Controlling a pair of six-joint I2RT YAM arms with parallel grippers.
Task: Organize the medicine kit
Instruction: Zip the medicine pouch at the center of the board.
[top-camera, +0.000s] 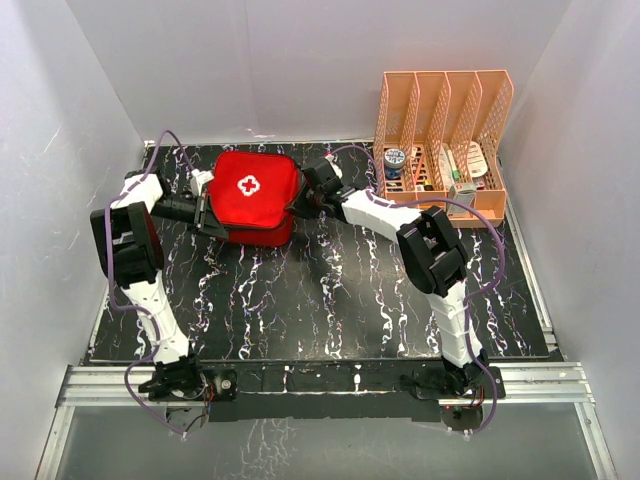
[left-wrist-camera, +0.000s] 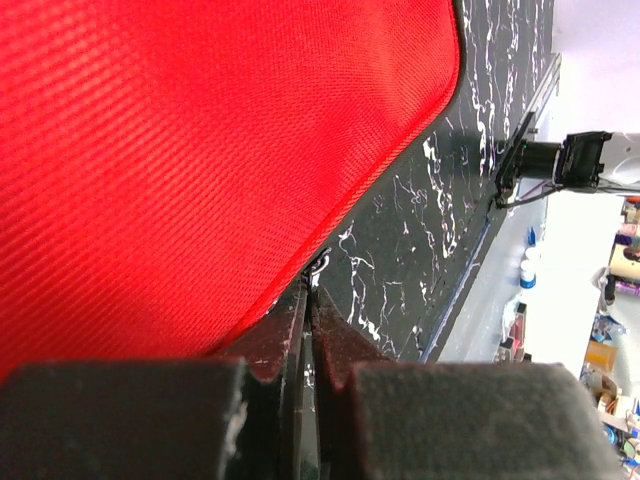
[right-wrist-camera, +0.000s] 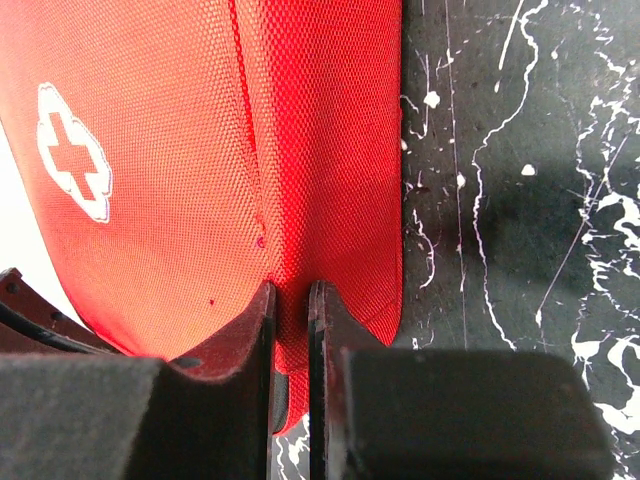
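Clenched tight at the kit's 9 o'clock side: left gripper (left-wrist-camera: 311, 292), tips right at the red edge of the medicine kit (top-camera: 255, 195). Kit lying at 11 o'clock on the black table (top-camera: 330, 300). Pinching a fold of its red cloth at 3 o'clock: right gripper (right-wrist-camera: 291, 300). Orange rack (top-camera: 440, 110) at 2 o'clock.

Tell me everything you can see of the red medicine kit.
The medicine kit is a red woven-fabric case, squarish with rounded corners, a white cross on its lid. It looks closed and lies lid up on the black marbled table, at the back, left of centre. The right gripper pinches its right edge; the left gripper, shut, touches its left edge.
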